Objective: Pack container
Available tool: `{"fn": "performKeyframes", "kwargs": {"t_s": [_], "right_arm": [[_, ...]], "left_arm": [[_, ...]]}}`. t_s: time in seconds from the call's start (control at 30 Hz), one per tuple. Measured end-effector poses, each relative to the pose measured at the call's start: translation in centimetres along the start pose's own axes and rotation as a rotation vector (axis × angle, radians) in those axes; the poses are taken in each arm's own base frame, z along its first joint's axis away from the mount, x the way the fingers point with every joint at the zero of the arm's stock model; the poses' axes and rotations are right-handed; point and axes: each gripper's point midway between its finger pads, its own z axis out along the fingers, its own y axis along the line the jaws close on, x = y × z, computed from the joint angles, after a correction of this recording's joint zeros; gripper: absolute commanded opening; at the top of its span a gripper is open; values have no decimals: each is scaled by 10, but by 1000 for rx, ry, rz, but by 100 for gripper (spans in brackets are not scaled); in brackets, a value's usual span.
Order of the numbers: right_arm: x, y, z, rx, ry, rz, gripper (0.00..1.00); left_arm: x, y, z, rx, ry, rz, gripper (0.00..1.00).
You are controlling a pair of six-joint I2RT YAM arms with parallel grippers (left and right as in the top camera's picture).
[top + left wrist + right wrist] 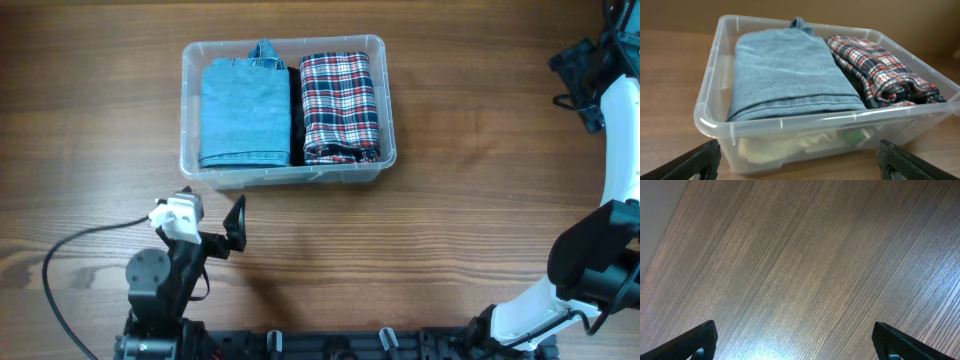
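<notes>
The clear plastic container [188, 120] stands at the table's back centre. Inside lie a folded blue denim garment [245, 110] on the left and a folded red, white and navy plaid garment [340, 105] on the right, with something dark between them. My left gripper [212, 208] hovers just in front of the container's near wall, open and holding nothing. The left wrist view shows the container [705, 125], the denim [785, 70] and the plaid [880, 65] close up, and pale items under the denim. My right gripper [578, 68] is far right, open over bare wood [800, 255].
A black cable [70, 250] loops over the table at the front left. A black mounting rail [330, 345] runs along the front edge. The white right arm [620, 150] stretches along the right side. The table's edge [662, 235] shows in the right wrist view.
</notes>
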Motion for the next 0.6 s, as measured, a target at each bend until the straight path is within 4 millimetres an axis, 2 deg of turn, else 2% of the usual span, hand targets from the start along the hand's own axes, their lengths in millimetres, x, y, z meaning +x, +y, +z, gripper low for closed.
{"fn": "performKeyframes", "kwargs": {"t_s": [0.3,0.6], "right_arm": [[0,0,0,-1,-1,0,100],[0,0,0,0,-1,0,100]], "left_arm": [[5,2,-3,6,-88,17,100],[-5,4,-8,-4,-160,29,100]]}}
